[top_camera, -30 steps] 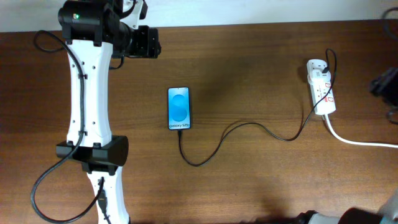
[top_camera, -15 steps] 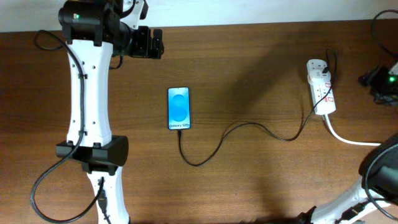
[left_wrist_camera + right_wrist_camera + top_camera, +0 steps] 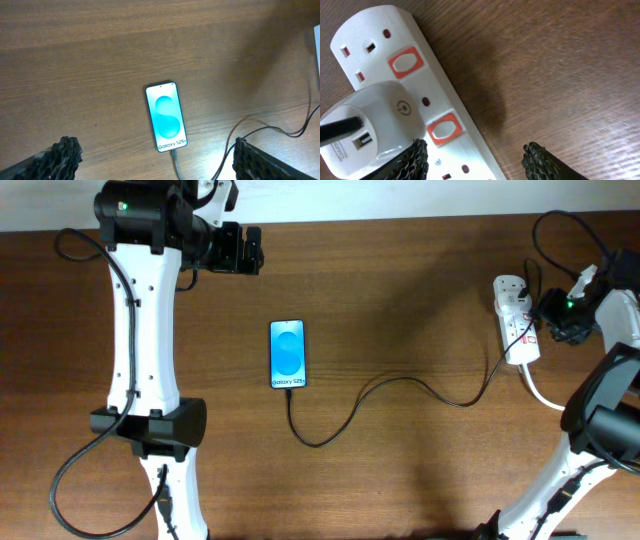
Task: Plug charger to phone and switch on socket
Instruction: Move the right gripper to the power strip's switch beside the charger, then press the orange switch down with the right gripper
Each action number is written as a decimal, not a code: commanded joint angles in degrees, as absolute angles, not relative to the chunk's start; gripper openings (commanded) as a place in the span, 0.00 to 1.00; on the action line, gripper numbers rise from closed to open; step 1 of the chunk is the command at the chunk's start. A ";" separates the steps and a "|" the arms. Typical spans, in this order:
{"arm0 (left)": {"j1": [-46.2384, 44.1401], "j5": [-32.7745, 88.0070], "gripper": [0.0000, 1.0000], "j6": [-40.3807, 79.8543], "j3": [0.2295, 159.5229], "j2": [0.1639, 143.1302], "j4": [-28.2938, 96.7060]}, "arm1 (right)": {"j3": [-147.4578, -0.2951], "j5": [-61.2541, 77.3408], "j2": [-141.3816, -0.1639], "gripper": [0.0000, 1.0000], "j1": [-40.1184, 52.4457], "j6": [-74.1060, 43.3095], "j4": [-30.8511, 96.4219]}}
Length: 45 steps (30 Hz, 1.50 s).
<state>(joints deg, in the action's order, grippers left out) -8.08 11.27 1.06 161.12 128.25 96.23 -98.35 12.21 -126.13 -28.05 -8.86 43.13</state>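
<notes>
Right tool has its fingers apart, nothing between them, and sits at the socket's right-hand side in the overhead view. In the right wrist view one finger overlaps the strip's edge by the adapter and the other is over bare wood; can't tell if either touches. Left tool is also spread and empty, at the far left end of the desk, well apart from everything. The desk is brown wood grain. The left arm, white with black joints, runs along the left side. The thick white cord leaves the socket's near end and runs off to the right. The socket is a white strip lying flat near the right edge, with a white adapter plugged into it. The phone lies flat and face up around mid-desk, blue screen lit, well apart from the socket. The charger is a thin black cable that loops from the adapter across the desk, its tip meeting the phone's short edge at the end with the white text strip. Two red switches sit on the strip's top; can't tell their position.
</notes>
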 commanded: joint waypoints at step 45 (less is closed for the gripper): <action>-7.84 10.66 0.99 0.36 160.90 126.30 96.12 | -97.65 8.54 -130.67 0.64 -21.28 -13.58 46.98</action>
